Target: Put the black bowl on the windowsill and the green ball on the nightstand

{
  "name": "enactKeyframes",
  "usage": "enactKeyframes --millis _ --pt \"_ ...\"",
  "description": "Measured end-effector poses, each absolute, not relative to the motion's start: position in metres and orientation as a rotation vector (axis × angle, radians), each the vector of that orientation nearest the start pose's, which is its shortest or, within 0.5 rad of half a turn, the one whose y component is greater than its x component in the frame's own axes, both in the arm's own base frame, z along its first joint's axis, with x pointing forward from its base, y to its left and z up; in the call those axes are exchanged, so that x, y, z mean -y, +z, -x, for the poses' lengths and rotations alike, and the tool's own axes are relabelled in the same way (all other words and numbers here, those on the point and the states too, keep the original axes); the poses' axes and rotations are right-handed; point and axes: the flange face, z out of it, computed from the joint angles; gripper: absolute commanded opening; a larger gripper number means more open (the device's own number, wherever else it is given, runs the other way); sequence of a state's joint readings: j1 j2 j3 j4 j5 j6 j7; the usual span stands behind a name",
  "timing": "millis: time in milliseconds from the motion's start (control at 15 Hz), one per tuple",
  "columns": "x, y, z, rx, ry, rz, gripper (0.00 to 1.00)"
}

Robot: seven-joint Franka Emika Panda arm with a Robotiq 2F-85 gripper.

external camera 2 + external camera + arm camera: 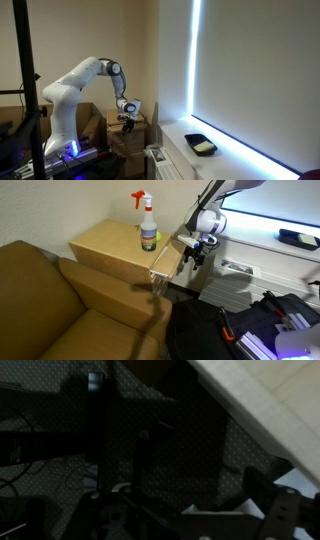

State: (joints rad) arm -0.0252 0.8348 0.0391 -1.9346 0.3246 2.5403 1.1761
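The black bowl [299,238] sits on the windowsill [250,250] under the bright window. It also shows in an exterior view [202,146], with something pale yellowish inside it. I can make out a yellow-green ball behind the spray bottle. The wooden nightstand [110,245] stands beside the sofa, and its top shows in the wrist view [275,405]. My gripper [197,252] hangs just off the nightstand's edge on the windowsill side, apart from the bowl. It also shows in an exterior view [127,120]. In the dark wrist view my gripper [190,512] has its fingers apart and looks empty.
A spray bottle [147,225] with a red trigger stands on the nightstand. A brown sofa [50,300] fills the near side. A pale object [160,275] hangs at the nightstand's edge below my gripper. Dark bags and gear [250,320] lie on the floor.
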Motion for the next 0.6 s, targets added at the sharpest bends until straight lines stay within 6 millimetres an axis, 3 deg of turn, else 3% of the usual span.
enactKeyframes --millis 133,333,467,600 --pt "-0.003 0.035 -0.57 -2.092 0.365 2.377 1.0" --pt "0.044 0.054 -0.57 -2.211 0.145 2.438 1.0" --pt "0.078 0.069 -0.559 -2.255 0.081 2.456 1.0" --pt "0.088 0.075 -0.557 -2.271 0.078 2.441 1.0"
